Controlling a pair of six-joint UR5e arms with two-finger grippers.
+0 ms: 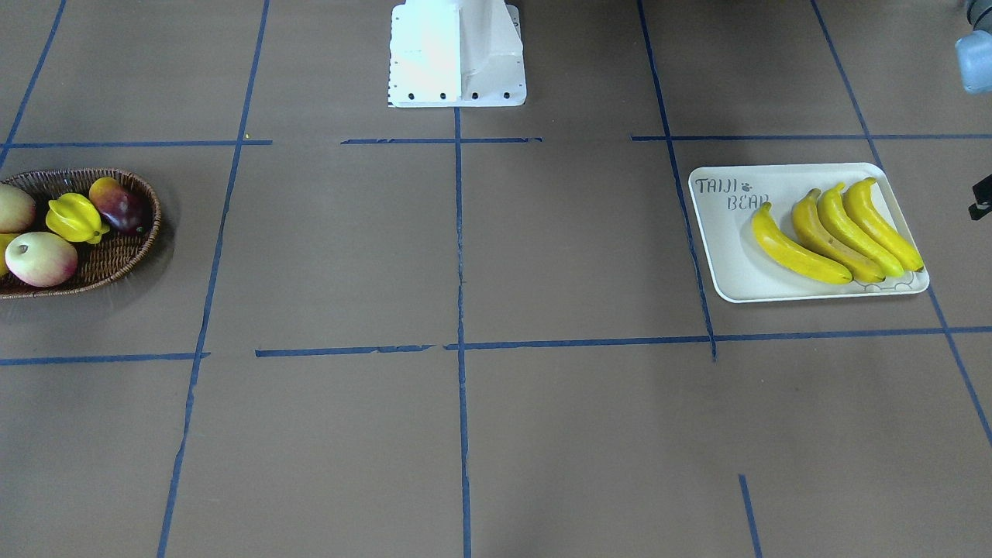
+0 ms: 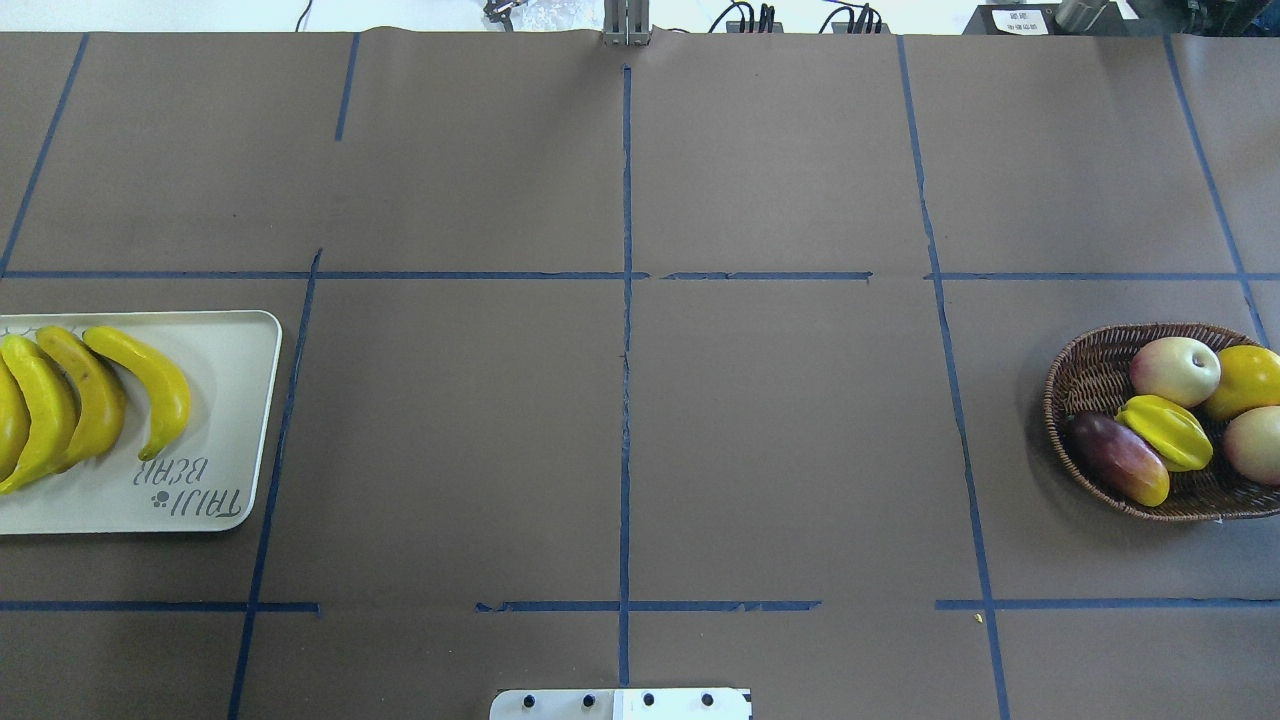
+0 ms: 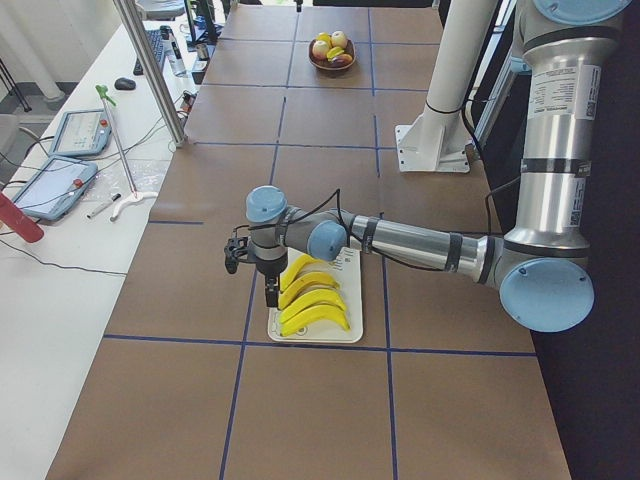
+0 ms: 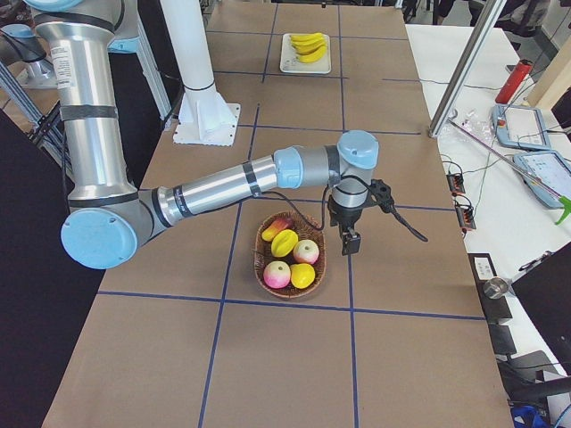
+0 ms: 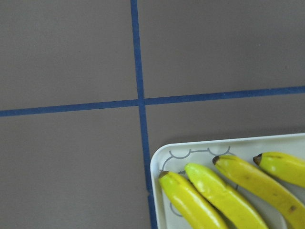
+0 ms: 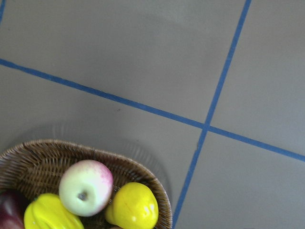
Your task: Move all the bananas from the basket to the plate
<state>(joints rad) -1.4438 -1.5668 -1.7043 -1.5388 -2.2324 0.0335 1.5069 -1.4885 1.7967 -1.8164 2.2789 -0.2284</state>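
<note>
Your left gripper (image 3: 270, 292) hangs in the middle of the left side view. It points down, just beside the plate (image 3: 355, 300). Its arm (image 3: 410, 240) stretches out low and flat over the table (image 1: 496, 434). Your right gripper (image 4: 351, 239) hangs in the middle of the right side view, just beside the basket (image 4: 260, 259). Its arm (image 4: 223, 189) reaches out flat too.

The table is brown, with blue tape lines (image 1: 459, 232) that make big squares. A white side table (image 3: 60, 280) with two tablets (image 3: 75, 130) runs down the left of the left side view.

Your right gripper is open. You cannot tell from these views if the left gripper is open or closed.

All four bananas (image 1: 833, 232) lie side by side on the plate, at the right of the front view. The basket sits at the far left of that view. It holds a starfruit (image 1: 75, 218), apples (image 1: 40, 259) and a dark red fruit (image 1: 120, 205).
</note>
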